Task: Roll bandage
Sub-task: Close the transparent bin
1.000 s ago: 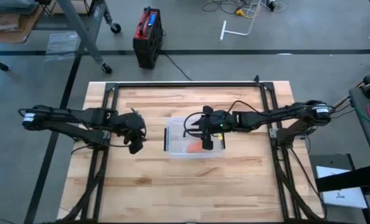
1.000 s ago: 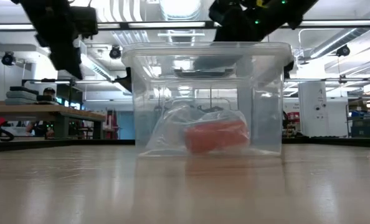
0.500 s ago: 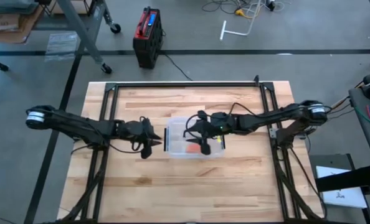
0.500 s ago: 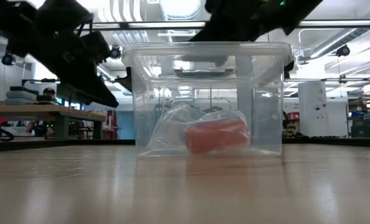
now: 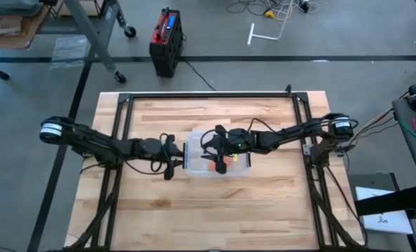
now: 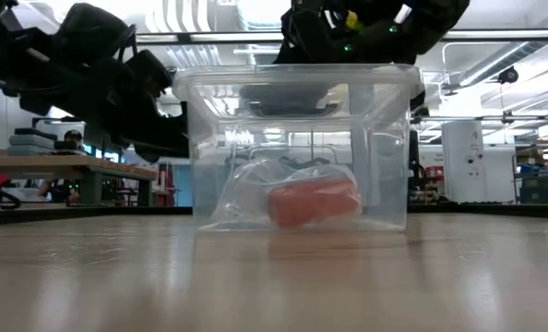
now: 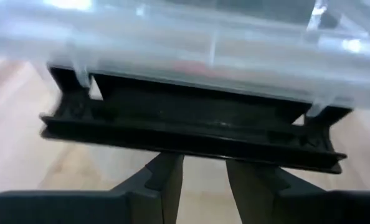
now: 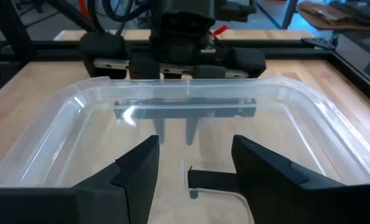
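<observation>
Bin (image 5: 194, 170) of clear plastic is my landmark. Left of it, my left gripper (image 5: 171, 165) sits at its dark handle (image 7: 191, 127), fingers (image 7: 166, 180) slightly apart, likely to steady the bin. Inside, on the floor, the bandage (image 6: 313, 200) lies as an orange roll in a crumpled wrapper (image 6: 246, 192). Above the bin's opening, my right gripper (image 8: 194, 165) hovers, fingers (image 8: 138, 171) half open, seemingly to reach in

One clear plastic bin (image 6: 297, 148) on worktop (image 5: 215, 203). One orange bandage roll (image 6: 313, 200) inside bin, one crumpled clear wrapper (image 6: 246, 195) around it. Two dark arms, two end effectors: left end effector (image 5: 171, 155), right end effector (image 5: 218, 155). One red-black case (image 5: 166, 40) on floor.
</observation>
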### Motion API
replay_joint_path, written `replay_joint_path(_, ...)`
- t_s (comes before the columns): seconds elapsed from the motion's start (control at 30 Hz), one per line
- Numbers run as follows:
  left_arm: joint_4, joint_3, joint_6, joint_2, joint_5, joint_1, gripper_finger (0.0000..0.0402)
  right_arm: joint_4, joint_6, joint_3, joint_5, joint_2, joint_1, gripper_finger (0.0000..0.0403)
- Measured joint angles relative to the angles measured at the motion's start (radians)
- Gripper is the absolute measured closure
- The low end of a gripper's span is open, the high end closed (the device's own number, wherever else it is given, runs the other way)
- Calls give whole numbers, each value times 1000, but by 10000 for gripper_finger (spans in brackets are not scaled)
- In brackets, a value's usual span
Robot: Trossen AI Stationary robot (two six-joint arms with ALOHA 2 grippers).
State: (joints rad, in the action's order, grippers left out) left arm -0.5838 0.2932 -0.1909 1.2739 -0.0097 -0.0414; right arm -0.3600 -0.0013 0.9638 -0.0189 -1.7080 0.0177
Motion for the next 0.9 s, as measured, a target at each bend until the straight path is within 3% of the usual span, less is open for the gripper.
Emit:
replay_joint_path(0.17, 65, 6, -30, -52, 1, -14, 303, 16, 5, -2, 15, -14, 1, 204)
replay_joint_path(0.5, 238, 6, -31, -278, 4, -21, 334, 20, 11, -4, 22, -19, 2, 204)
replay_joint_path(0.63, 225, 5, -17, -296, -10, -21, 338, 21, 13, -5, 22, -21, 2, 204)
replay_joint_path(0.9, 133, 3, 2, -211, -27, -22, 337, 31, 20, -8, 25, -20, 3, 204)
